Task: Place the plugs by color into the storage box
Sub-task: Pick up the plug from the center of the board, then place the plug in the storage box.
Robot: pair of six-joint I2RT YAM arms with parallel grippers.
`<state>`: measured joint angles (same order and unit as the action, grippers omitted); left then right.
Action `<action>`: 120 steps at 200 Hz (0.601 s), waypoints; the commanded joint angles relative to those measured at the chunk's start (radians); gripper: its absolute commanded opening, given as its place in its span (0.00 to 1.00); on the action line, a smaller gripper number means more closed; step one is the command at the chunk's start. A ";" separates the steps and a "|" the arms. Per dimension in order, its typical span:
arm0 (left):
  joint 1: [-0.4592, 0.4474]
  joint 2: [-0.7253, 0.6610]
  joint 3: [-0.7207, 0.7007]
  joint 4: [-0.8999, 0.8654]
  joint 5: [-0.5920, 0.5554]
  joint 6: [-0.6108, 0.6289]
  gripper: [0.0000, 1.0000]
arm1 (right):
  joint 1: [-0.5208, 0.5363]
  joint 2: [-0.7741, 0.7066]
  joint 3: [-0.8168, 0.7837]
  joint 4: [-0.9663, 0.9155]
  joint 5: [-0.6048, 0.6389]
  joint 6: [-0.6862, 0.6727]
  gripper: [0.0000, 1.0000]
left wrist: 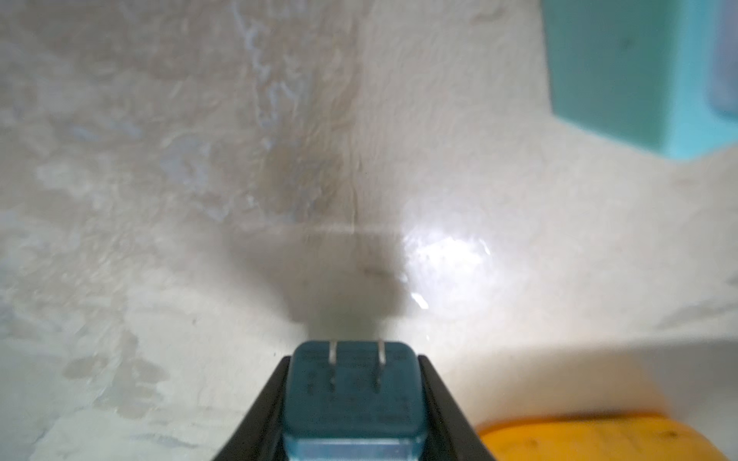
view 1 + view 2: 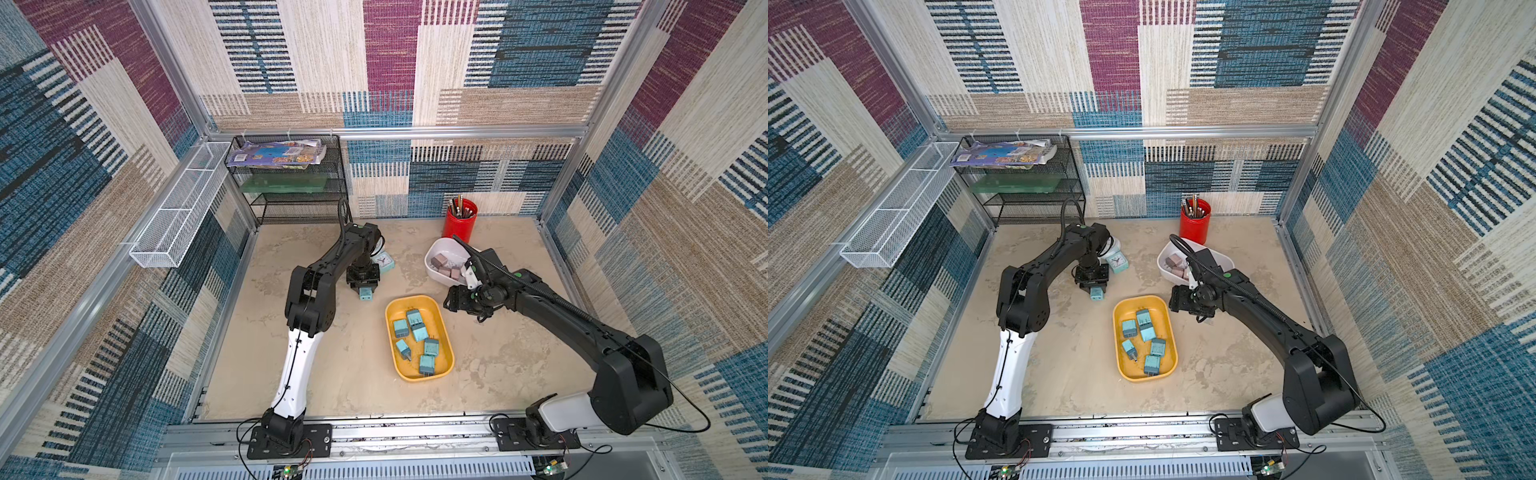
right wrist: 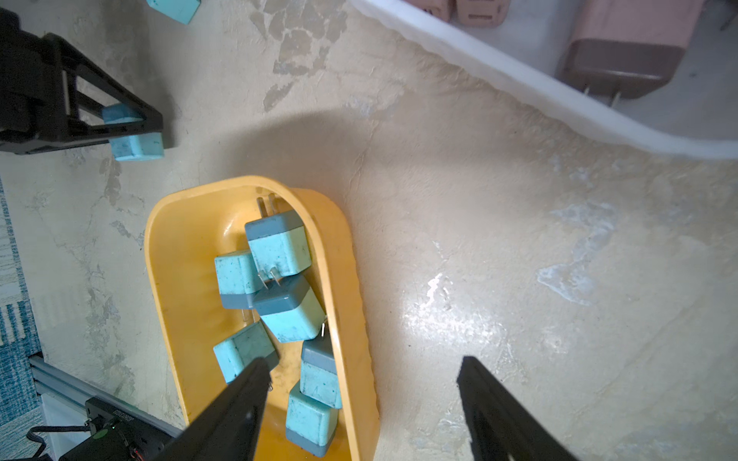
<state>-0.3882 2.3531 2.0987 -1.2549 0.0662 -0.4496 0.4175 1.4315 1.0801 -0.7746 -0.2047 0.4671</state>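
Left wrist: teal two-pronged plug (image 1: 353, 395)

This was a robot test cell in a lab. An aluminium frame (image 2: 457, 131) held patterned walls (image 2: 390, 50) around a beige table (image 2: 353, 374), with the left arm (image 2: 297, 357) and right arm (image 2: 557, 311) bolted to a front rail (image 2: 415, 432). A mesh shelf (image 2: 291, 208) and pen cup (image 2: 459, 222) stood behind.

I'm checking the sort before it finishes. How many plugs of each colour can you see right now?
teal plugs: 7 (6 in the yellow tray, 1 in the left gripper)
mauve plugs: at least 3 in the white bin; the right arm hides part
Total: at least 10
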 commanded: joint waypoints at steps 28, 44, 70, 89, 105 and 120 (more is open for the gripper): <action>-0.058 -0.178 -0.090 -0.013 -0.016 -0.050 0.32 | -0.005 0.000 0.008 0.038 0.007 -0.014 0.77; -0.102 -0.232 -0.115 -0.013 -0.013 -0.078 0.32 | -0.010 -0.006 0.005 0.038 0.004 -0.021 0.77; -0.198 -0.287 -0.147 -0.013 0.003 -0.139 0.32 | -0.022 -0.030 -0.011 0.032 -0.007 -0.036 0.77; -0.279 -0.300 -0.150 -0.012 0.015 -0.191 0.32 | -0.036 -0.060 -0.039 0.029 -0.018 -0.045 0.77; -0.345 -0.298 -0.147 -0.011 0.021 -0.233 0.32 | -0.050 -0.089 -0.065 0.025 -0.027 -0.051 0.77; -0.399 -0.287 -0.147 -0.008 0.024 -0.267 0.32 | -0.058 -0.124 -0.090 0.015 -0.029 -0.056 0.77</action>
<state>-0.7288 2.0628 1.9522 -1.2541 0.0685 -0.6132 0.3698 1.3479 1.0161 -0.7589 -0.2203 0.4347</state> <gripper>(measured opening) 0.435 0.774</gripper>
